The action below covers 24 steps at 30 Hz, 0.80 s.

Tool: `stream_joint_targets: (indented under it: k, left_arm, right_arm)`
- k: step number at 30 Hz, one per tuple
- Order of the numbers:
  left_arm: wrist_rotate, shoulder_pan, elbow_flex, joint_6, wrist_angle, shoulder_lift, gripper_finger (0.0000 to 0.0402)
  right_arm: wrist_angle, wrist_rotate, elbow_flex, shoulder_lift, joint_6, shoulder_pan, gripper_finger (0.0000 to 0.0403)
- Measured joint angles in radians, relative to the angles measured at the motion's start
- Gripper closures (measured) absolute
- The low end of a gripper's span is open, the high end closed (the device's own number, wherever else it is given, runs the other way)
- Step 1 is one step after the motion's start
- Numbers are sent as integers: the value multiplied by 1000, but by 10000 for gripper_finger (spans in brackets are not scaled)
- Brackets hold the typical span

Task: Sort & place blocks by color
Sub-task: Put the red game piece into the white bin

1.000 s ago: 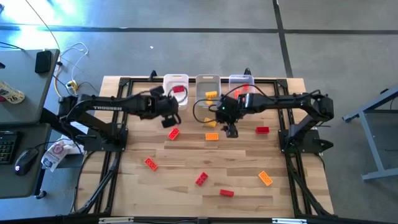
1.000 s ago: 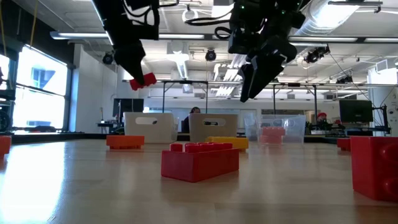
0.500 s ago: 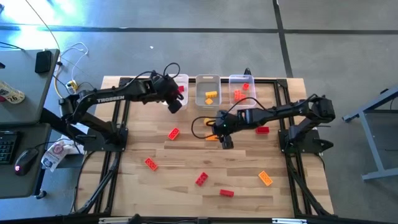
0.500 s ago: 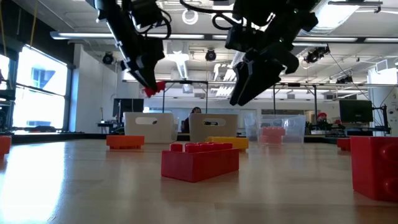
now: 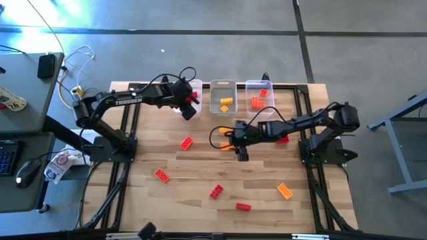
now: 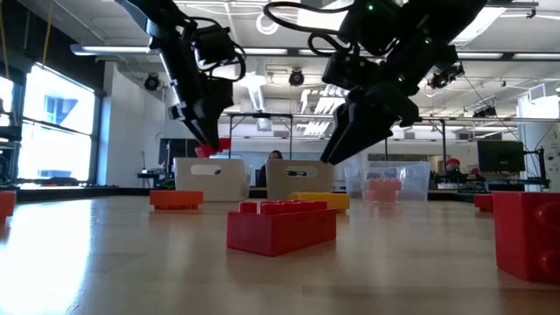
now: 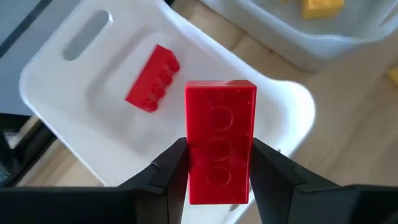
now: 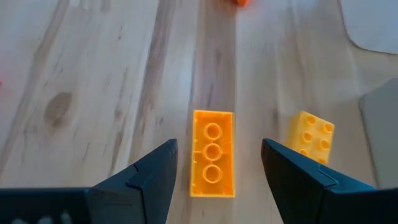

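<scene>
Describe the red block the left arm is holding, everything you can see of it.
The red block is a small rectangular brick of glossy plastic, with three round marks in a row on the face shown. It sits lengthwise between the left tool's two dark fingers, above the white bin, where another red brick already lies.

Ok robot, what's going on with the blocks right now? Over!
Left gripper holds red block over the left bin. Right gripper open above an orange block on the table. Nothing in the way.
</scene>
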<state>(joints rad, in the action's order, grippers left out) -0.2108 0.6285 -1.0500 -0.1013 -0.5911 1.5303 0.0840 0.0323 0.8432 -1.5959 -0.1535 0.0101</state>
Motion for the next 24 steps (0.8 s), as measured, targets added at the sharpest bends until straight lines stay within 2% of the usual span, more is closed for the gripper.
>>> stream_joint_targets:
  k: [13,24]
  left_arm:
    - [-2,10,0,-35,28,18,251]
    - [-3,13,0,-38,28,18,187]
  right_arm:
    - [-270,-39,-145,-9,27,0,182]
    - [-330,-40,-174,-9,25,0,182]
